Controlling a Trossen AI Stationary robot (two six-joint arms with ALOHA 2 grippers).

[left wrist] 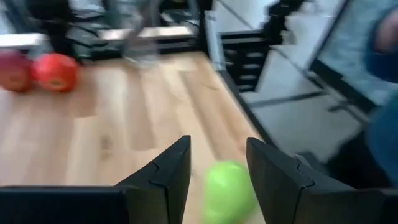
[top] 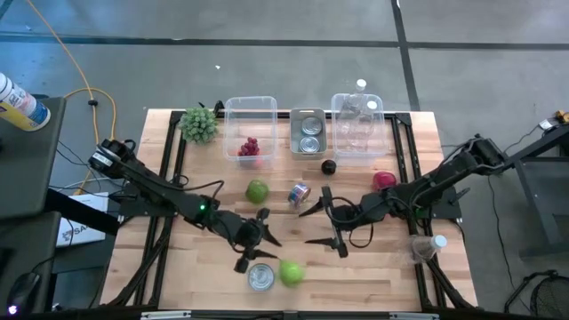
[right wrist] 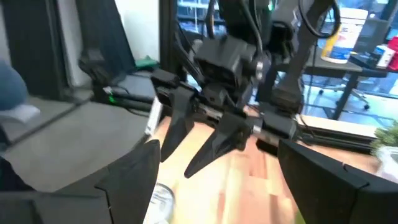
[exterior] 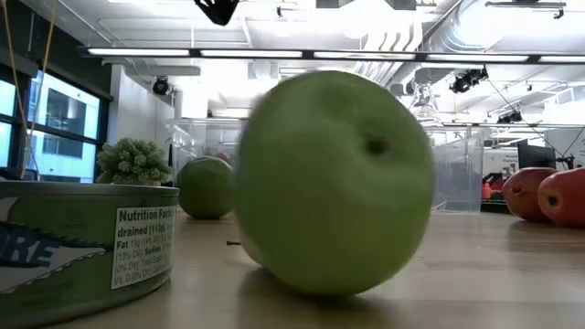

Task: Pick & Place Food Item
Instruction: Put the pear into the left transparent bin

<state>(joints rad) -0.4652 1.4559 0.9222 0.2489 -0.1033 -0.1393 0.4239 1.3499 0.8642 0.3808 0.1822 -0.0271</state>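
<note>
A: High view: where's the green apple (top: 291,272)?
B: On the worktop (top: 373,267), at five o'clock from the left gripper (top: 252,241), whose jaws stand parted and empty.
A: Right gripper (top: 325,227)?
B: Jaws spread, empty.

We see even, bright light from long ceiling strip lamps (exterior: 302,53) glaring white, soft shadows under the round green apple (exterior: 334,183), and motion blur smearing both wrist views beyond the left gripper's dark fingers (left wrist: 163,180).
</note>
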